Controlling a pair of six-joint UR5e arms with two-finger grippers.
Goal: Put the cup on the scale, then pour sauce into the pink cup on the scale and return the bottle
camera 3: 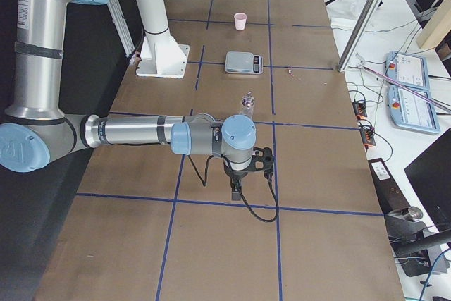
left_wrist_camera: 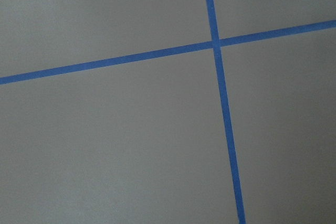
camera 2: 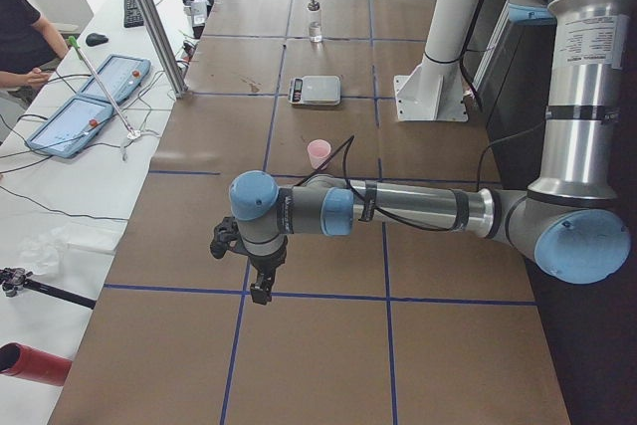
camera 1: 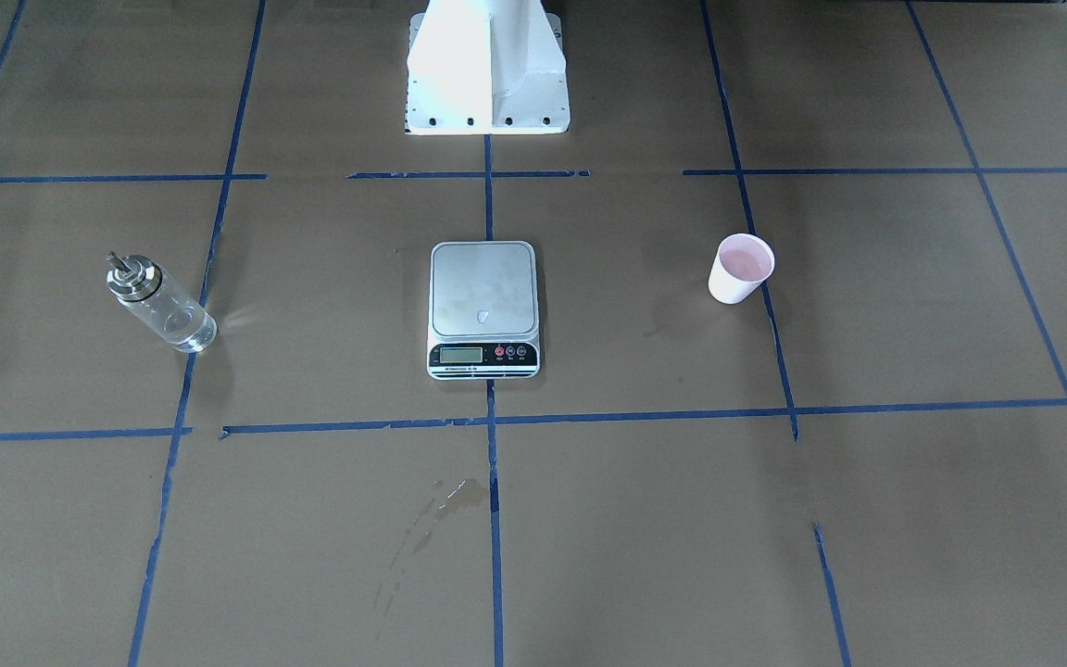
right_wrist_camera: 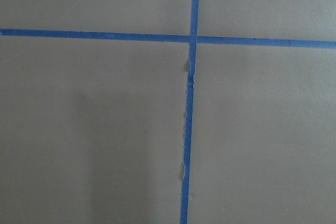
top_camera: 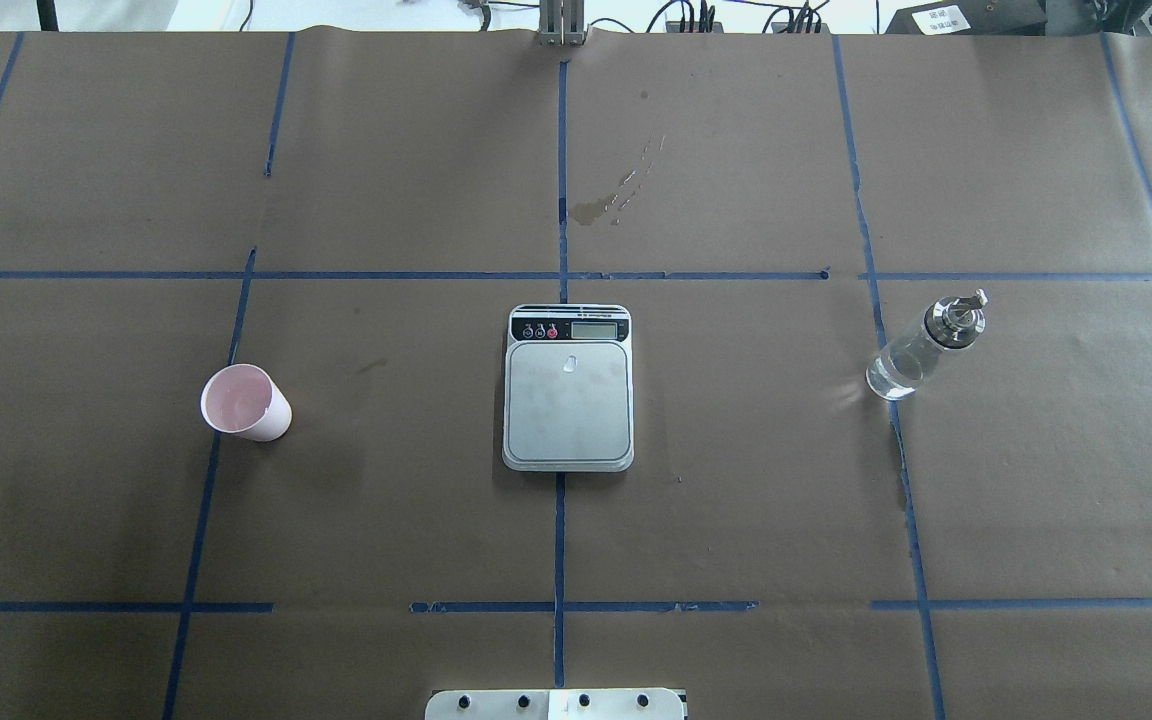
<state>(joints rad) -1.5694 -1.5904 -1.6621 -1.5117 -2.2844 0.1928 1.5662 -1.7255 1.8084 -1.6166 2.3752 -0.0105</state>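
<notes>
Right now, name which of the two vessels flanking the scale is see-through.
The glass bottle with the metal pour spout, to the robot's right of the scale; its wall is clear. The pink cup opposite is opaque.

No text is legible; print on the scale (camera 1: 483, 295) is too small.

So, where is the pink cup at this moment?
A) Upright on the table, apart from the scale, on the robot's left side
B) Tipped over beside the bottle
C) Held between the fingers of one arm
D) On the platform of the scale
A: in the overhead view the cup stands upright on the table, well to the left of the scale, while the bottle stands on the opposite side.
</notes>
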